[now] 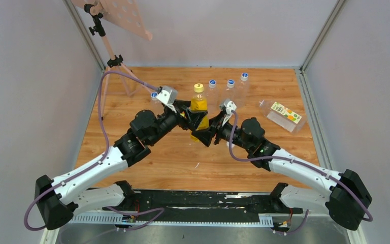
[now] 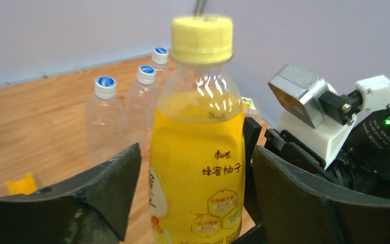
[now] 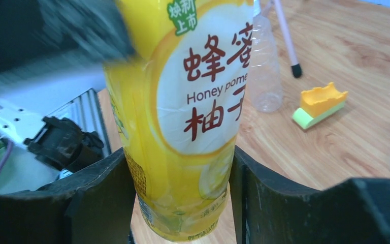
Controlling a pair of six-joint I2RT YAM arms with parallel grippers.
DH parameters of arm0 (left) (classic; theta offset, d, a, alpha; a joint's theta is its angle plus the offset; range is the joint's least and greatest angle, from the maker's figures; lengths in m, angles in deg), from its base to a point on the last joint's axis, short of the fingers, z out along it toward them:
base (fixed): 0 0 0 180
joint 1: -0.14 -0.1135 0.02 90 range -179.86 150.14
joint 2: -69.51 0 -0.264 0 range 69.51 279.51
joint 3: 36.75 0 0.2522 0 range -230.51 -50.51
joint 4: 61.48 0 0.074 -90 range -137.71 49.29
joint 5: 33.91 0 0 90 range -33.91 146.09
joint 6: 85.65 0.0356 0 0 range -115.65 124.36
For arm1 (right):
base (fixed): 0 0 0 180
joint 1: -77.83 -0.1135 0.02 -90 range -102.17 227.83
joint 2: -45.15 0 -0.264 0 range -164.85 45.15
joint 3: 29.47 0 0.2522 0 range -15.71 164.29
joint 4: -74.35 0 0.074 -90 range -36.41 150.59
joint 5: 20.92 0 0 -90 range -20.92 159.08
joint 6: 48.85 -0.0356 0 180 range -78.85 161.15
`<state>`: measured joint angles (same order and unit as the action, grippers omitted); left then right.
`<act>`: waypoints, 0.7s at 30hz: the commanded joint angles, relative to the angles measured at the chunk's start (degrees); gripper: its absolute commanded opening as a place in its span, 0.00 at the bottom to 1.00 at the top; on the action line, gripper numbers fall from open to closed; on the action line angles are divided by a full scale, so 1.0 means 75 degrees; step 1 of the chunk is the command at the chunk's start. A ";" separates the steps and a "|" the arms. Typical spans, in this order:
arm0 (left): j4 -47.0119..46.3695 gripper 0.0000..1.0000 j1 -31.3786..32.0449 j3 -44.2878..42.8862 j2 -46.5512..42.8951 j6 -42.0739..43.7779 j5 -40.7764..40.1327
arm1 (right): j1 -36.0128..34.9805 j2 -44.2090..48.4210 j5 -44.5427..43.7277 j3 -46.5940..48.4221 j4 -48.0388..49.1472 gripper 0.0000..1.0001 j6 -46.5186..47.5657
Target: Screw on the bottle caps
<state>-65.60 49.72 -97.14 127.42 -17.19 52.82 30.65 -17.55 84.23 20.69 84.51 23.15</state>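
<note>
When viewed from above, shows the yellow bottle (image 1: 199, 105) upright mid-counter (image 1: 172, 162), topped by its yellow cap (image 1: 198, 87), with the left claw (image 1: 193, 117) and right claw (image 1: 205, 129) set on either side of the lower body. Shows also clear bottles (image 1: 230, 91) with blue caps (image 1: 230, 82) standing just behind, and the labelled bottle (image 1: 283, 114) lying on its side, well apart to the right.

Seen from the left wrist, frames the bottle between black fingers (image 2: 106, 193) with a thin gap on each side: open, flanking loosely, not pinching. Looks empty, so probably fairly light and unsteady; thin-walled, apt to dent under a hard squeeze; glossy label, apt to slip.

Seen from the right wrist, puts both fingers (image 3: 101, 198) against the lower label: gripping the bottle near its base, by all appearance. Best to steady low on the stiffer part and take the ribbed cap by its rim for turning. Cannot tell how tight the cap sits.
</note>
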 commanded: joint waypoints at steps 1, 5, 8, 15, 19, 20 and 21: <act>0.1739 0.91 -0.0063 -0.1342 -0.0474 0.0480 -0.0678 | 0.0091 -0.0090 -0.0485 0.0002 0.0141 0.42 0.0787; 0.2734 1.00 -0.0131 -0.2117 -0.0381 0.0552 -0.0870 | 0.0080 -0.0209 -0.0530 -0.0082 0.0272 0.41 0.1100; 0.3300 1.00 -0.0216 -0.2748 -0.0174 0.0421 -0.1069 | 0.0073 -0.0282 -0.0522 -0.0093 0.0288 0.40 0.1261; 0.4049 0.87 -0.0786 -0.3558 0.0348 -0.0144 -0.0496 | 0.0030 -0.0290 -0.0591 -0.0154 0.0311 0.39 0.1444; 0.4746 0.84 -0.0980 -0.3960 0.0726 -0.0457 -0.0492 | -0.0001 -0.0289 -0.0629 -0.0176 0.0326 0.39 0.1505; 0.4802 0.83 -0.0983 -0.3992 0.0839 -0.0498 -0.0479 | -0.0002 -0.0298 -0.0633 -0.0178 0.0323 0.39 0.1523; 0.4859 0.82 -0.0985 -0.4037 0.0889 -0.0578 -0.0446 | -0.0013 -0.0310 -0.0642 -0.0169 0.0317 0.39 0.1556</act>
<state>-33.93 42.75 -124.07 132.69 -18.30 48.32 31.02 -20.02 80.26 19.62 84.07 32.96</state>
